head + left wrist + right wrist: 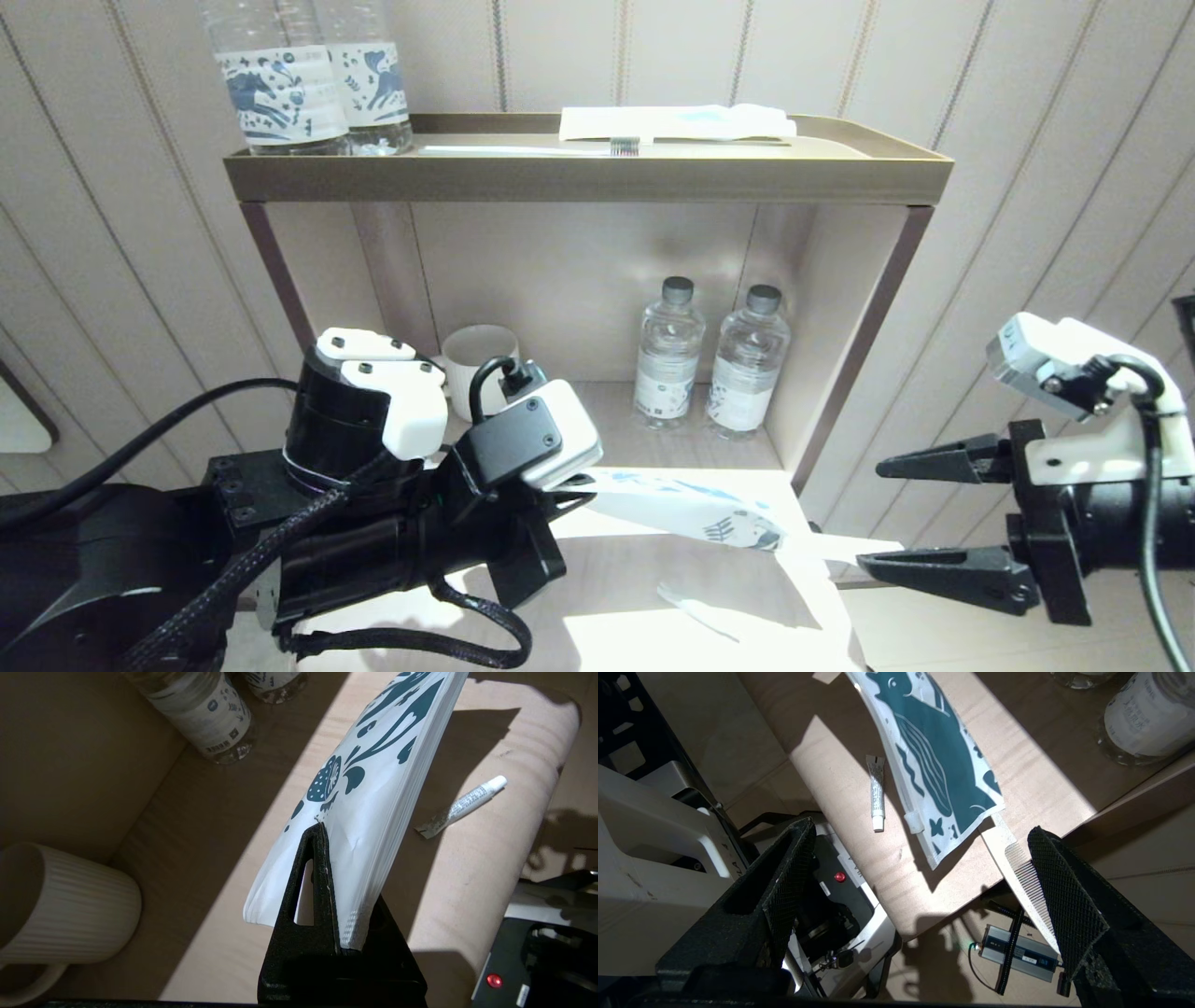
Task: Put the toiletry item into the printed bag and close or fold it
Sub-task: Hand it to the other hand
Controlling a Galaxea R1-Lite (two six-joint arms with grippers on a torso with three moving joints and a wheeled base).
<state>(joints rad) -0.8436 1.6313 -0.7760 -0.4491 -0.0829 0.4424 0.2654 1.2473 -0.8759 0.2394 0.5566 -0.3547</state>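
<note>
Left wrist view: left gripper (334,896) clamps the printed bag (373,779), light, floppy; best pinched at its edge. Right gripper (920,513), gaping, waits at three o'clock.

- The left gripper (571,492) is showing matte black, wedge-shaped fingers with a triangular cut-out, on a glossy black cylindrical wrist.
- White moulded plastic covers with small dark screws are capping that wrist, and a black-and-white camera housing is sitting on top.
- A braided black cable and a smooth black cable are looping around the left arm.
- The right gripper (920,513) is showing long tapered black fingers with cross-hatched pads (1064,896).
- A grey-and-white camera block with a black cable is riding on its white bracket.
</note>
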